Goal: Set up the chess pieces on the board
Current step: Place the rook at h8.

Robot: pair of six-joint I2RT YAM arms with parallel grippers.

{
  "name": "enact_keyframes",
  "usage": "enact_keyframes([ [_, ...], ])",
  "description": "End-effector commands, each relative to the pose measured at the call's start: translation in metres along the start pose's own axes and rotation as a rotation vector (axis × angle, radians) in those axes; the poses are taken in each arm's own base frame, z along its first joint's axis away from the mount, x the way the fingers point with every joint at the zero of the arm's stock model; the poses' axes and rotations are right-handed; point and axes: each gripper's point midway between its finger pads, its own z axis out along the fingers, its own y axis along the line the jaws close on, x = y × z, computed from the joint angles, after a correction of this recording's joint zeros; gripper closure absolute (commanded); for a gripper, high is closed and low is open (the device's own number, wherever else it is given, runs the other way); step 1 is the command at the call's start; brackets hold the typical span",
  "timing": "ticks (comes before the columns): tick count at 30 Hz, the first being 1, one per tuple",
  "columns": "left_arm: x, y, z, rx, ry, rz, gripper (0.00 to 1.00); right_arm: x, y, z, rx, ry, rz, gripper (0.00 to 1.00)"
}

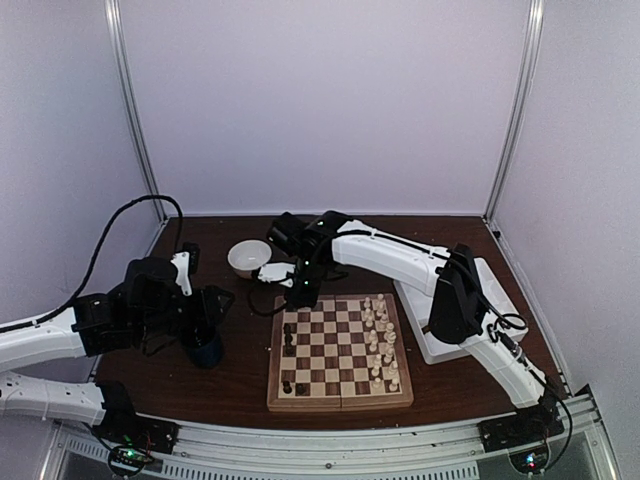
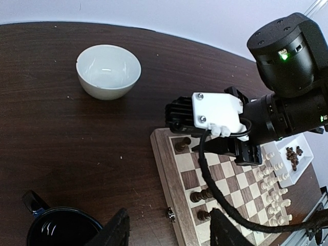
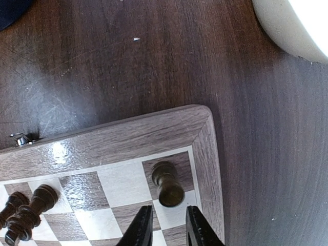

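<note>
Right gripper [image 3: 167, 226]: jaws slightly parted, nothing between them. Dark piece [image 3: 168, 183] stands upright on corner square of board [image 3: 128, 134], just ahead of fingertips, in line with gap (not touching, apparently). Left gripper [image 2: 171, 233] half open, empty, well off; right arm nearer.

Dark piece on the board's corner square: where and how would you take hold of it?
Grip the dark piece by its upper body, probably from straight above, fingers on opposite sides. It stands upright on its square of the board, neighbouring squares bare, so nothing blocks a vertical approach.
</note>
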Motion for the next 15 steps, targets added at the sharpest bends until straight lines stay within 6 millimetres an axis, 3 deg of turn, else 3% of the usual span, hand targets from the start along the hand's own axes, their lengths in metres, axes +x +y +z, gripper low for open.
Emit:
enact_keyframes([
  [1,-0.006,-0.001,0.003,0.004,-0.031,-0.006,0.46,-0.004,0.003,0.000,0.007,-0.001,-0.014,0.73],
  [9,-0.006,-0.001,0.003,0.000,-0.032,-0.001,0.46,-0.005,0.002,-0.005,0.011,-0.006,-0.012,0.72],
  [15,-0.009,0.001,0.005,-0.035,-0.021,0.042,0.43,-0.003,-0.012,-0.050,0.050,-0.035,0.007,0.67],
])
